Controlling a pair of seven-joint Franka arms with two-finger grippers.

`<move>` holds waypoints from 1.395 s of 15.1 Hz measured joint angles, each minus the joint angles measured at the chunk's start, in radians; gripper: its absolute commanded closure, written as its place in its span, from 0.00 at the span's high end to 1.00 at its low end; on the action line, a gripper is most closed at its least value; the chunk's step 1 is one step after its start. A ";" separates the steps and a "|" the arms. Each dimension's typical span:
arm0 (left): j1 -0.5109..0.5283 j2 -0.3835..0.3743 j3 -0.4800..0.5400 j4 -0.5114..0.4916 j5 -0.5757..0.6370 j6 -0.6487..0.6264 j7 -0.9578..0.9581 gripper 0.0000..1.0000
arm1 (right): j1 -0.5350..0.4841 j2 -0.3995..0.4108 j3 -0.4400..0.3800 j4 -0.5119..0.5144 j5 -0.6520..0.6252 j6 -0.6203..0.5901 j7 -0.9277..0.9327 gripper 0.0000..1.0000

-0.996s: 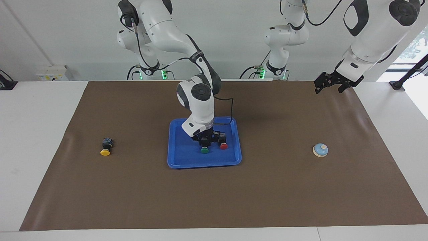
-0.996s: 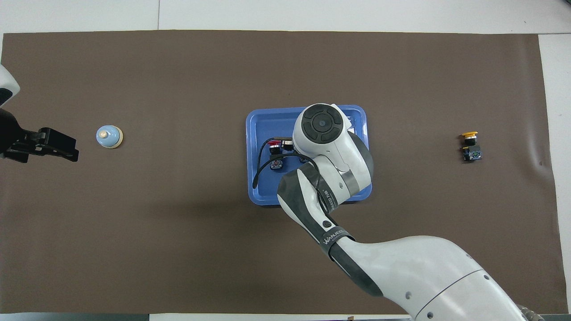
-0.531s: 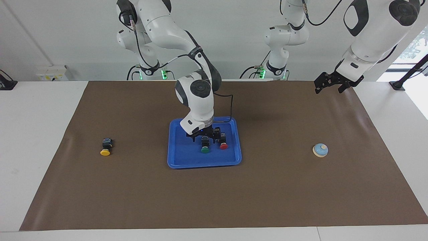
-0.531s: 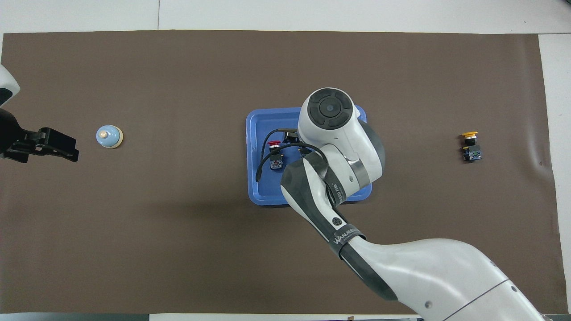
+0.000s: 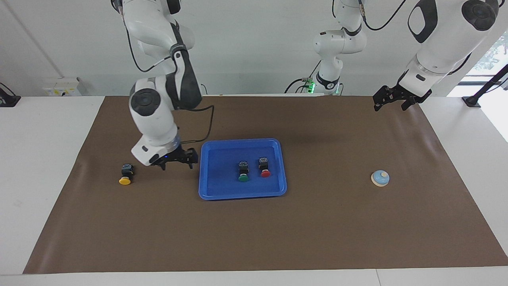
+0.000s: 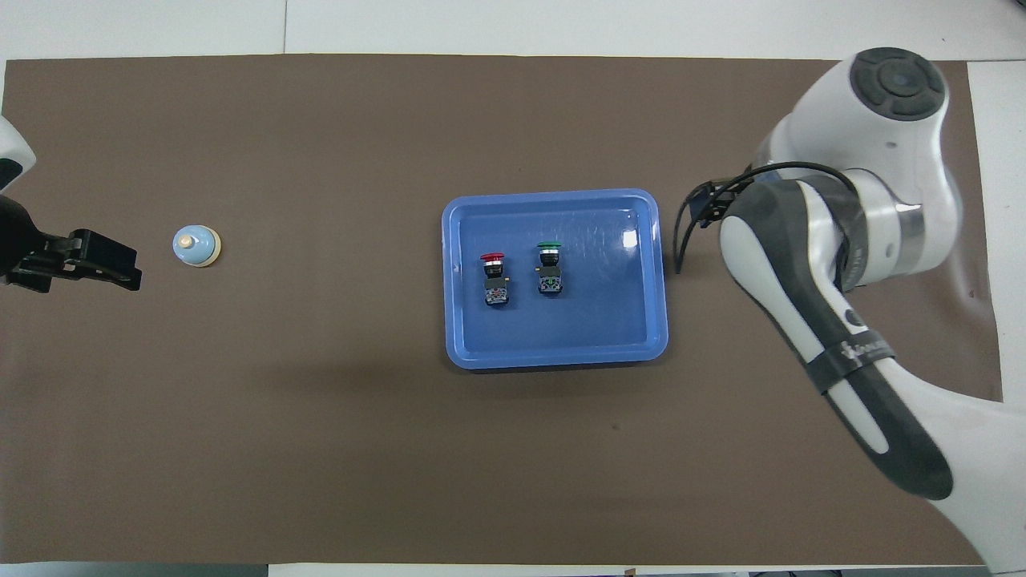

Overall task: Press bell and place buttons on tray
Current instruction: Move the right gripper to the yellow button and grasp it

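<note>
The blue tray (image 5: 220,182) (image 6: 609,320) lies mid-table with the green button (image 5: 243,172) (image 6: 549,269) and the red button (image 5: 264,168) (image 6: 494,278) side by side in it. The yellow button (image 5: 125,175) lies on the mat toward the right arm's end; my right arm hides it in the overhead view. My right gripper (image 5: 177,162) hangs open and empty over the mat between the yellow button and the tray. The light blue bell (image 5: 380,178) (image 6: 195,245) stands toward the left arm's end. My left gripper (image 5: 391,105) (image 6: 104,260) waits open, raised over the mat's left edge.
A brown mat (image 5: 317,230) covers most of the white table. A black cable loops from the right wrist beside the tray's edge.
My right gripper opened and let go of the green button in the tray, rose, and swung off the tray toward the yellow button. The left arm has not moved.
</note>
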 measured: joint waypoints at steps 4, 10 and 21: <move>0.000 0.000 0.000 0.000 0.000 0.000 0.000 1.00 | -0.160 -0.026 0.000 -0.187 0.000 0.208 -0.224 1.00; 0.000 0.000 0.000 0.000 0.000 0.000 0.000 1.00 | -0.244 -0.053 0.001 -0.315 0.000 0.361 -0.346 1.00; 0.000 0.000 0.000 0.000 0.000 0.000 0.000 1.00 | -0.274 -0.063 0.005 -0.388 0.000 0.403 -0.359 0.72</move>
